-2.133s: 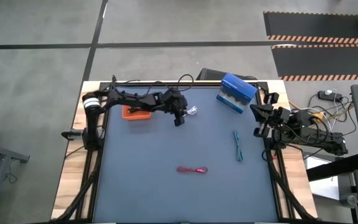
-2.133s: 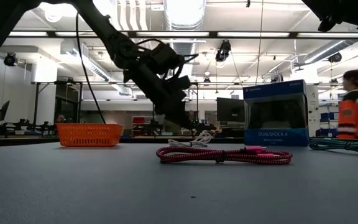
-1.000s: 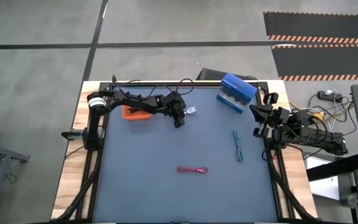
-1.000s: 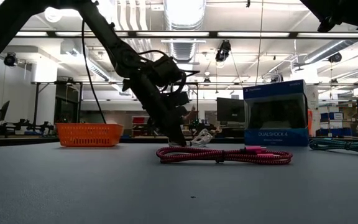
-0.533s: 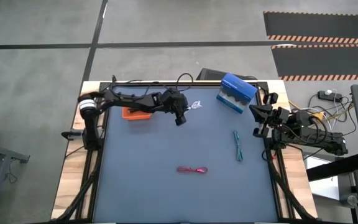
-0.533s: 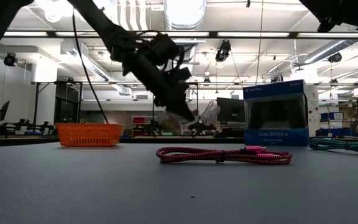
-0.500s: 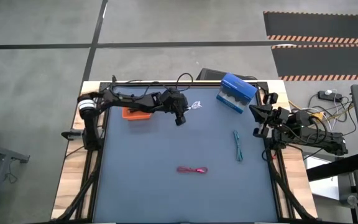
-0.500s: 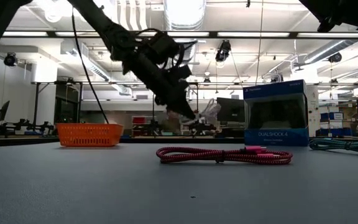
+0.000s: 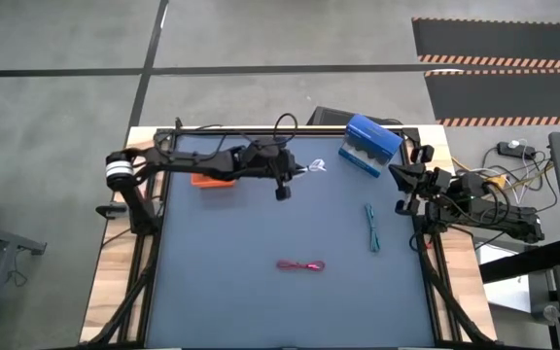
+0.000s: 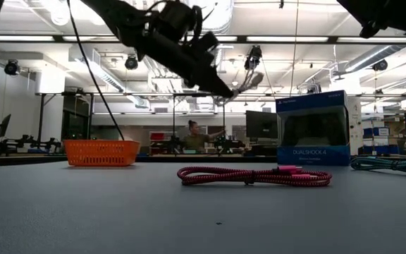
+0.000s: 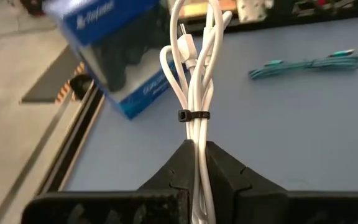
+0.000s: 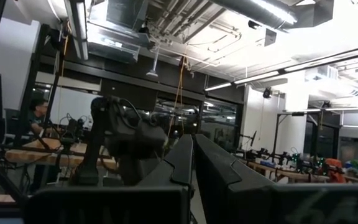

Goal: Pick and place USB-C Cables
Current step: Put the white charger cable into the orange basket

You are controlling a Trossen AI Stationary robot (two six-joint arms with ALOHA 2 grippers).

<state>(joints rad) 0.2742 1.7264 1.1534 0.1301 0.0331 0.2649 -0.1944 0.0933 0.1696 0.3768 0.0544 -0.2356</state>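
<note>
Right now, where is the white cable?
The white cable is pinched in the left gripper's fingers, lifted above the table's far side, between the orange tray and the blue box.

Tray (image 9: pixel 212 179) far left, box (image 9: pixel 368 145) far right, 2 cables (image 9: pixel 301 264) between.

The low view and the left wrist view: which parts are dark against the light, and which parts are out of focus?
Low view: the left gripper and its arm show as a dark silhouette against bright ceiling lights, with the white cable blurred. Left wrist view: the white cable is fairly sharp, but the blue box and the teal cable behind it look soft.
</note>
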